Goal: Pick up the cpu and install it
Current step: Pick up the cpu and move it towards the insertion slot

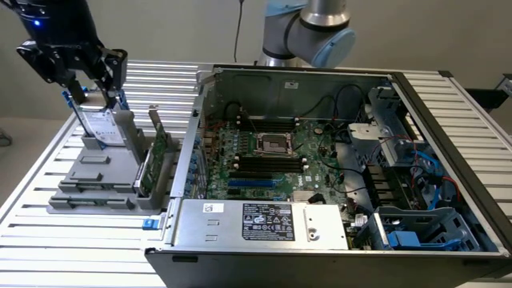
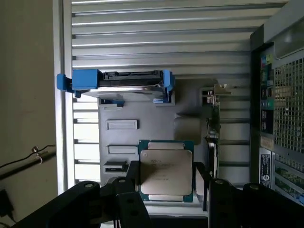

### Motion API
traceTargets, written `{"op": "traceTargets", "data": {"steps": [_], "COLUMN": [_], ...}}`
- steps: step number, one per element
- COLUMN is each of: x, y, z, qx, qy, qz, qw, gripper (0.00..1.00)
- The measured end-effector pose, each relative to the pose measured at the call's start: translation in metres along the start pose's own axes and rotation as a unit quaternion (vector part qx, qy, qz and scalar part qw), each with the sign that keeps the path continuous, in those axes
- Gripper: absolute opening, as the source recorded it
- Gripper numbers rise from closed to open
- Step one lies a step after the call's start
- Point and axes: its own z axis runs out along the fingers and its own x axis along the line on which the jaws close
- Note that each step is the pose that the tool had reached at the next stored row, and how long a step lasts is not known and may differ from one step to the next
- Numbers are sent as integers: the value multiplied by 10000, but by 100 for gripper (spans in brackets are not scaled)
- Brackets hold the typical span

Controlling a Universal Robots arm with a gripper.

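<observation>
Wrist view tells the grip: the gripper (image 2: 166, 179) has its jaws wide, pressed on both sides of the cpu (image 2: 166, 167), which sits up off the grey holder (image 2: 156, 121). The exterior view places it: the gripper (image 1: 98, 95) hangs over the drive (image 1: 104, 127), by the table's (image 1: 32, 198) far corner on the exterior view's left, well apart from the socket (image 1: 272, 143).
</observation>
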Motion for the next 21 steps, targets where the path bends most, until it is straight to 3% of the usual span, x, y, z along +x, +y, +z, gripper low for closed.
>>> {"op": "traceTargets", "data": {"steps": [12, 16, 21], "x": [-508, -681, -903], "y": [42, 51, 61], "z": [-532, -633, -701], "qx": [1, 2, -2], "qy": [95, 132, 140], "qz": [1, 4, 4], "qw": [10000, 9999, 9999], "gripper": [55, 55, 55]}}
